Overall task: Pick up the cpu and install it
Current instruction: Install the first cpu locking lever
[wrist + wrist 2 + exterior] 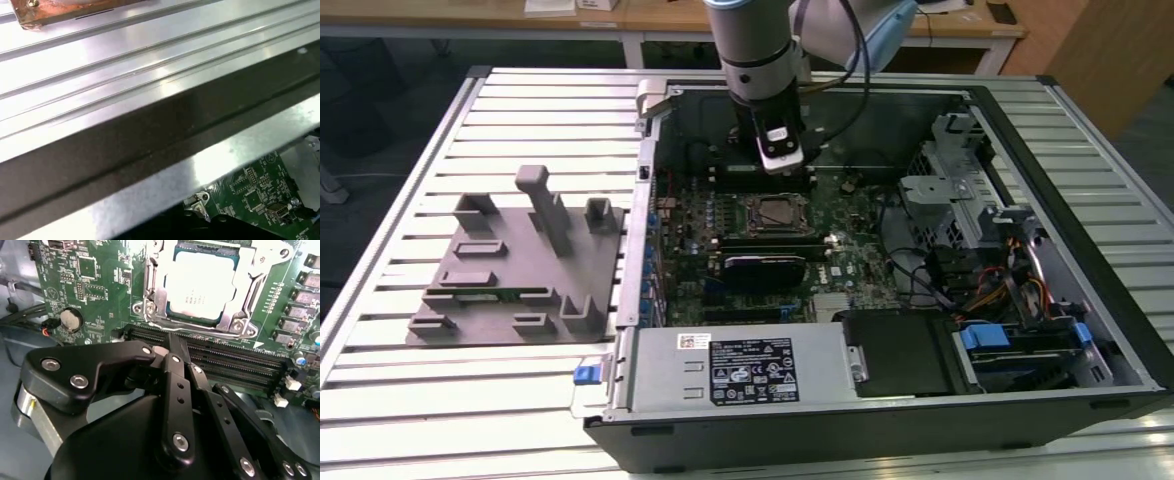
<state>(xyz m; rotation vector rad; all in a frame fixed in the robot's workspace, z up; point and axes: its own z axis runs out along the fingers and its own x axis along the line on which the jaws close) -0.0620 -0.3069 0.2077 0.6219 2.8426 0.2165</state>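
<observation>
Where the socket frame (200, 287) opens, cpu (202, 285) seated, just beyond the hand (172, 347)

The arm (758, 60) points straight down, its gripper (781, 160) hanging low with fingers (172, 355) together

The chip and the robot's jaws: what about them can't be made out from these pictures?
- Chip: in the second wrist view it lies in its metal frame, which covers its edges; whether the frame is latched cannot be told.
- Chip in the exterior view: too small for detail.
- Gripper: in the second wrist view its own black links hide the tips.
- Gripper in the exterior view: the jaws blend into the dark case.
</observation>
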